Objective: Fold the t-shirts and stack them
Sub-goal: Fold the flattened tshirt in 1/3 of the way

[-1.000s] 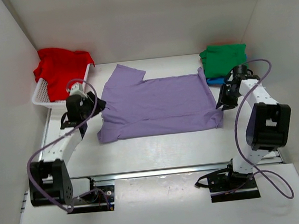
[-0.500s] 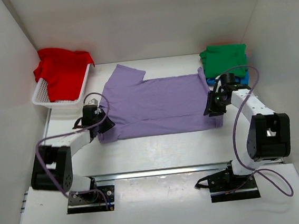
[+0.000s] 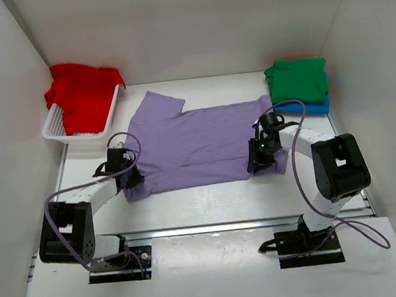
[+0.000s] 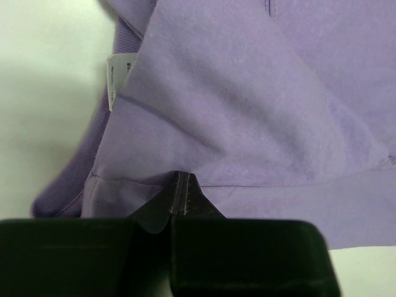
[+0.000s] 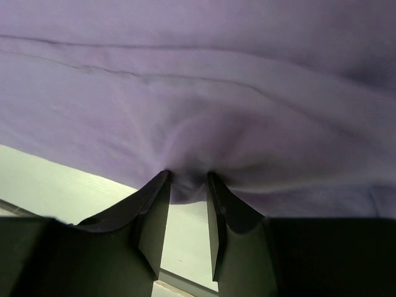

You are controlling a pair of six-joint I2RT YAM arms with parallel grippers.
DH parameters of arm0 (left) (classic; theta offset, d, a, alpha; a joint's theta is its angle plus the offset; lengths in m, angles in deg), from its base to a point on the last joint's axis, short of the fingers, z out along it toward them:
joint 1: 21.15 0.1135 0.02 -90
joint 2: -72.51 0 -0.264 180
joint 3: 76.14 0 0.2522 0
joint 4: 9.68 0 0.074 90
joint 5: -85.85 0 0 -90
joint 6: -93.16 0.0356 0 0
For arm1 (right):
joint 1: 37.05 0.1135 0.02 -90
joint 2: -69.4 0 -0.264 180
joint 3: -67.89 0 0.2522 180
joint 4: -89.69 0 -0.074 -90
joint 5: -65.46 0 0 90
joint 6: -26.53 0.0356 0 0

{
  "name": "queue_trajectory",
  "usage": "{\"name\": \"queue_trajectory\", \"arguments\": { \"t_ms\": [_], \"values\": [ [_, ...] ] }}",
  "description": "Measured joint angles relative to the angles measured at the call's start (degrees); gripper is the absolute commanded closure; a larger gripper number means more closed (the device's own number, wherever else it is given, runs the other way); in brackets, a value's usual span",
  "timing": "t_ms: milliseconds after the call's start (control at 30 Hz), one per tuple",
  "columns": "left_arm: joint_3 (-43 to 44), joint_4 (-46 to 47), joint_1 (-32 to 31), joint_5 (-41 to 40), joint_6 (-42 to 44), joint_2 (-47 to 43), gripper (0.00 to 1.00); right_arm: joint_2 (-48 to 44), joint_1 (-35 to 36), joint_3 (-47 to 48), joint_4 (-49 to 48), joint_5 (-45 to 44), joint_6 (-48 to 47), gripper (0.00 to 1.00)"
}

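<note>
Left gripper [image 4: 180, 189] jaws together, pinching the lavender t-shirt [image 3: 198, 145] hem at its near-left corner. Right gripper [image 5: 185, 179] part open at the puckered near-right edge. Both arms low, stretched forward. Shirt spread mid-table. Four shirts in all: lavender; red t-shirt [image 3: 80, 93] in the one white basket [image 3: 55, 126]; green t-shirt [image 3: 296, 76] on blue t-shirt [image 3: 310, 107], far right. White tag [image 4: 113, 80], print unreadable.

White slotted basket [image 3: 57, 124] at the white table's [image 3: 210, 196] far-left corner

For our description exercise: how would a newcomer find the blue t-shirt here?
Look to the table's far right corner. A folded green t-shirt tops a small stack there; the blue t-shirt is the thin bright layer peeking out beneath it, the only blue cloth in view.
</note>
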Motion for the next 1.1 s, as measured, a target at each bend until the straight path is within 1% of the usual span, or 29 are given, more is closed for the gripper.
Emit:
{"name": "queue_trajectory", "arguments": {
  "t_ms": [200, 300, 467, 533, 633, 733, 800, 867, 933, 1000, 1100],
  "values": [
    [-4.24, -4.74, 1.07, -1.51, 0.81, -7.61, 1.00, -0.13, 6.27, -1.09, -2.71, 1.57, 2.27, 0.73],
    [-6.67, -8.20, 1.77, -2.51, 0.90, -13.27, 1.00, -1.60, 8.83, -3.02, -3.78, 2.01, 3.69, 0.72],
    [-7.48, -13.29, 1.79, -3.80, -0.22, -22.67, 1.00, -5.20, 9.73, -6.88, -3.39, 2.67, 4.46, 0.73],
    [-6.47, -15.19, 2.51, -3.54, -0.42, -24.72, 0.96, -6.60, 9.03, -7.69, -1.29, 1.99, 3.93, 0.73],
    [-2.84, -18.29, 3.32, -3.21, -0.37, -25.79, 0.91, -9.60, 7.45, -7.93, 2.91, 0.00, 2.60, 0.70],
    [1.42, -19.50, 3.28, -1.97, -0.35, -25.83, 0.90, -14.86, 5.33, -7.91, 6.14, -1.38, 1.42, 0.70],
    [2.40, -18.97, 2.80, -0.55, -0.48, -26.05, 0.90, -17.73, 4.35, -7.91, 7.61, -2.51, 0.50, 0.69],
    [0.94, -17.70, 1.88, 0.72, -1.11, -26.56, 0.91, -18.78, 3.56, -8.15, 8.35, -3.26, -0.57, 0.69],
    [-2.60, -16.17, 1.16, 1.86, -2.08, -27.04, 0.93, -18.25, 2.10, -9.20, 8.24, -3.48, -1.79, 0.70],
    [-6.25, -15.65, 0.81, 2.64, -2.62, -26.84, 0.95, -16.81, -0.42, -10.58, 8.31, -4.44, -2.99, 0.71],
    [-10.08, -15.96, 0.63, 2.62, -3.02, -25.75, 0.95, -13.51, -4.33, -11.78, 9.16, -7.13, -4.59, 0.72]
  ]
}}
